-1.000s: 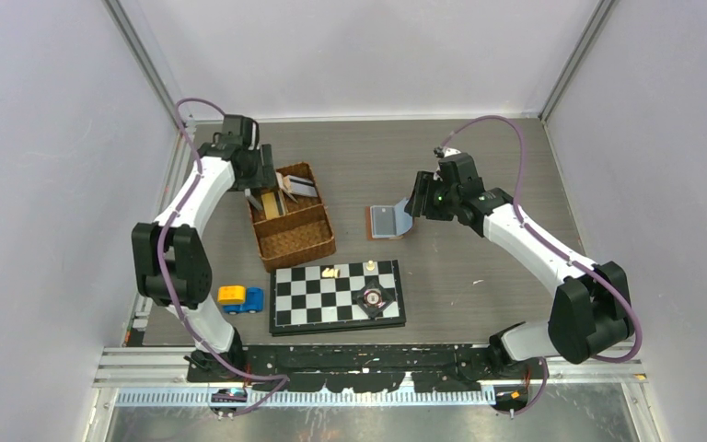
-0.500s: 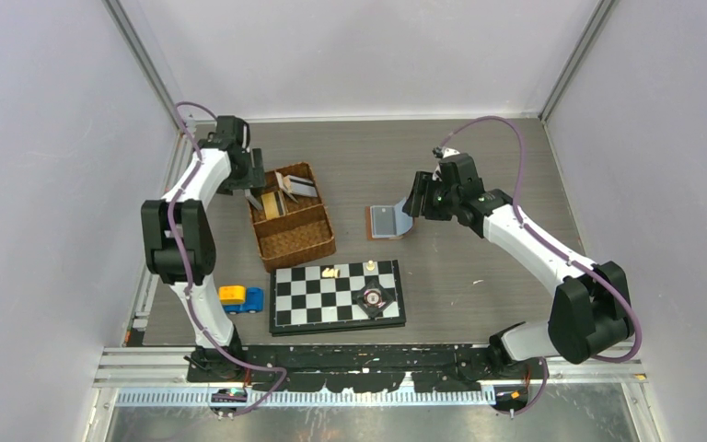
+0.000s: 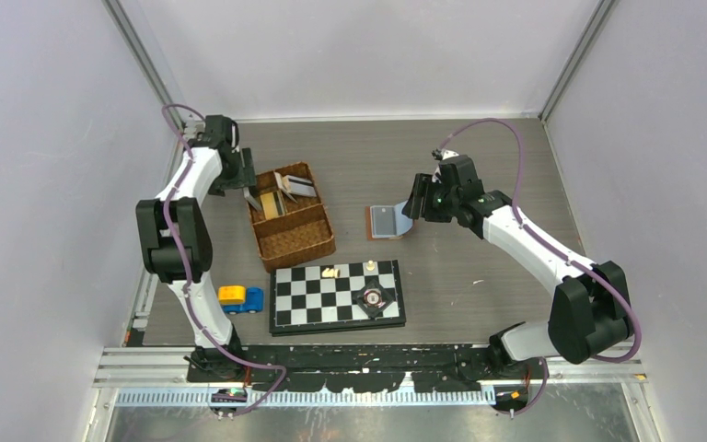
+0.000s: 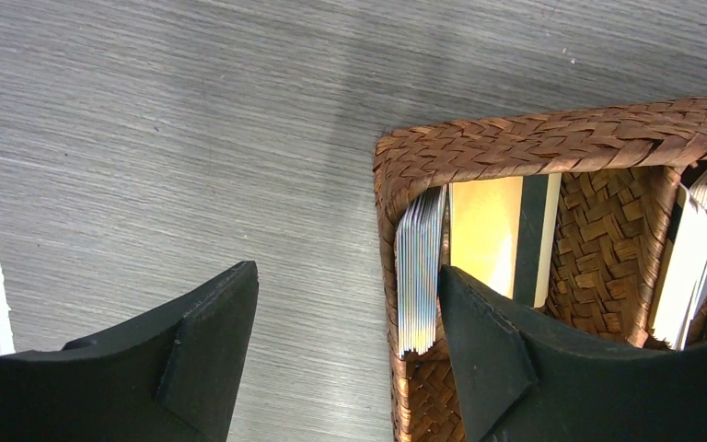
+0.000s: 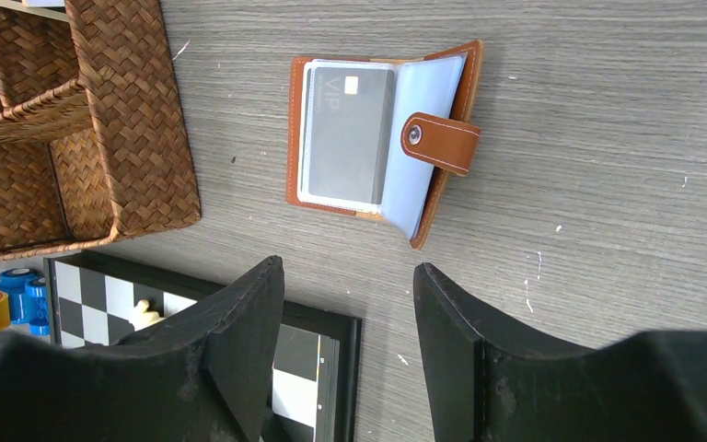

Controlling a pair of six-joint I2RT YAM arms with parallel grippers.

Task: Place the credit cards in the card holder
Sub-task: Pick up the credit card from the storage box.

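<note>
The credit cards [image 4: 421, 272] stand on edge as a tight stack in the corner compartment of a wicker basket [image 4: 534, 138], pressed against its wall. In the top view the basket sits at 9 o'clock from the card holder [image 5: 382, 138], which lies opened flat on the surface [image 3: 479, 184]. A dark card [image 5: 348, 133] is already in one sleeve, and the strap [image 5: 440, 143] is folded across the pale page.

The left hand [image 4: 345, 285] is open and empty, with the basket wall and the stack between its fingers in the wrist view. The right hand [image 5: 348, 272] is open and empty at 3 o'clock from the card holder, apart from it.

Handling, as a judgement:
- **Cards:** they look light, thin, stiff and smooth, so likely to slip and to lift several together.
- **Where to grip:** pinch across the flat faces at the exposed top edge.
- **Holder:** it looks soft and light and may slide, so brace it by its leather edge.
</note>
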